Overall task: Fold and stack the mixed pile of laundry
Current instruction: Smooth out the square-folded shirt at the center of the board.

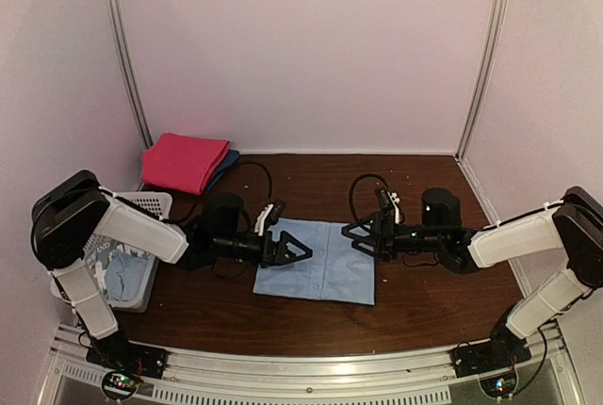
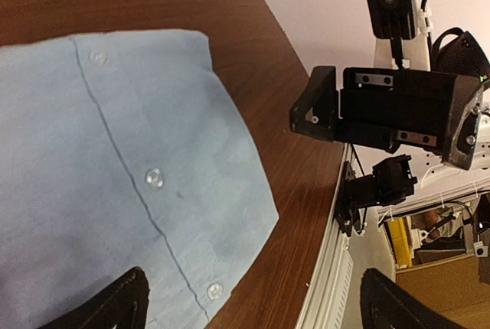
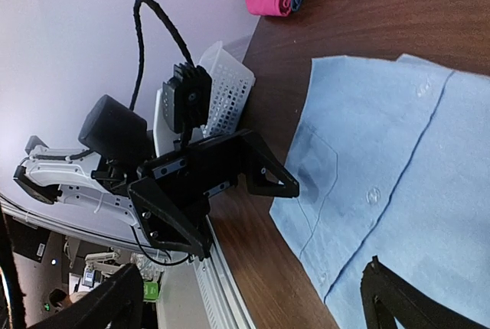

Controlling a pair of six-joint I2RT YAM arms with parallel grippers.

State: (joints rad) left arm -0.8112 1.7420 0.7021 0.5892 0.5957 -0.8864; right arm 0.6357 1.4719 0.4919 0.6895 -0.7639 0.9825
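Blue shirt [image 1: 320, 271] lies flat for folding, our left end effector [image 1: 298, 251] at nine o'clock, right end effector [image 1: 358, 234] at three, both released.

One light blue buttoned shirt [image 1: 316, 261] lies flat at the middle of the brown table [image 1: 424, 301]. It is folded to a rough rectangle, with placket, clear buttons and chest pocket facing up. A second light blue garment with white print [image 1: 118, 268] lies crumpled in the white basket [image 1: 151, 202] at left.
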